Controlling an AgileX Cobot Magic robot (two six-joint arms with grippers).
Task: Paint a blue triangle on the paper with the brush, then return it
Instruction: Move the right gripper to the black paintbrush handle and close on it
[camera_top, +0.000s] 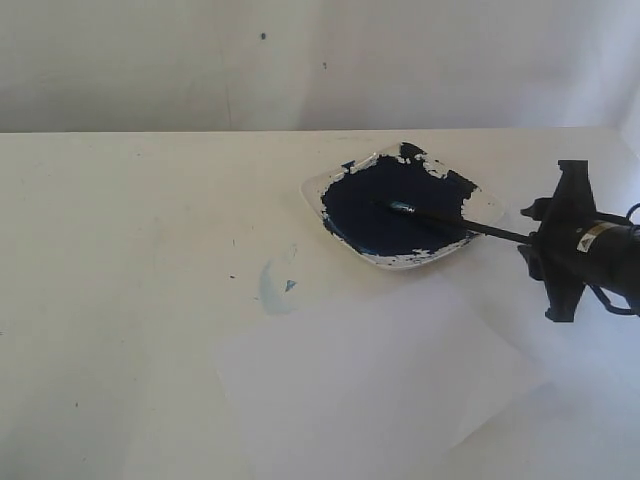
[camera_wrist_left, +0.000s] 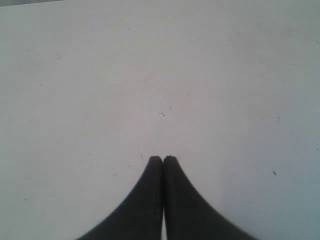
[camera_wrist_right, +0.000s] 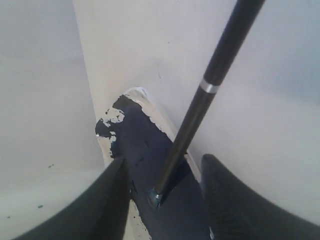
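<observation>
My R gripper (camera_wrist_right: 165, 159) is part open, brush (camera_wrist_right: 210, 85) btw the fingers, neither touching it, tip in paint dish (camera_top: 315, 190). Paper (camera_top: 370, 390) near R gripper. L gripper (camera_wrist_left: 163, 159) pinched closed over table (camera_wrist_left: 150, 75).

looked like a bare robotics lab or test bench. plain cream table (camera_top: 120, 300) w/ small dark flecks & a pale-blue smudge (camera_top: 276, 288), blank whitish wall (camera_top: 300, 60) behind it w/ a couple of dark specks. a dish (camera_top: 480, 212) of blue paint & a sheet of white paper (camera_top: 370, 390) lay on the table; a black robot arm (camera_top: 600, 245) w/ yellow label & cable reached in from the rt edge.
</observation>
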